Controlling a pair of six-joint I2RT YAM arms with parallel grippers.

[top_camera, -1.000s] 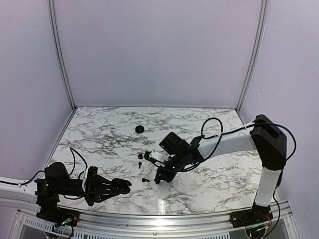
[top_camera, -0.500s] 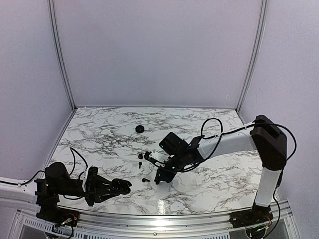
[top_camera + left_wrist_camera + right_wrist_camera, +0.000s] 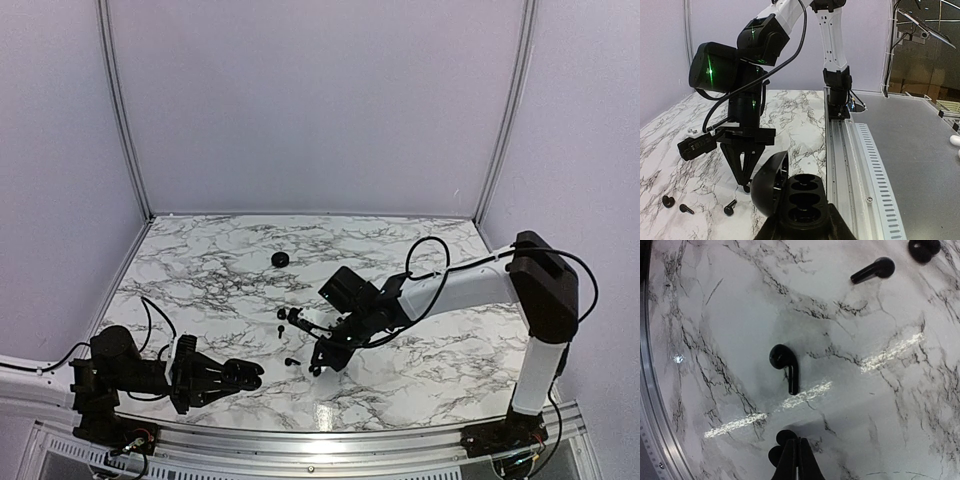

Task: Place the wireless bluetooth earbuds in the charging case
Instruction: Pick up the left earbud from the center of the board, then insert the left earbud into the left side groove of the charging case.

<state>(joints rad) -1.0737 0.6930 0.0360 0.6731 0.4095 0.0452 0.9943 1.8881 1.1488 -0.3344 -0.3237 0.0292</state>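
both closed: left gripper (image 3: 248, 374) clamps open charging case (image 3: 801, 199); right gripper (image 3: 796, 445) pinched shut at earbud (image 3: 782, 436), hold unclear.

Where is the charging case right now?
Top view, near-left part of the table: the charging case sits open in the left gripper, left of the loose earbuds.

Right hand (image 3: 316, 371) dipped slightly lower and nearer, its fingers (image 3: 790, 467) now pinched fully together.
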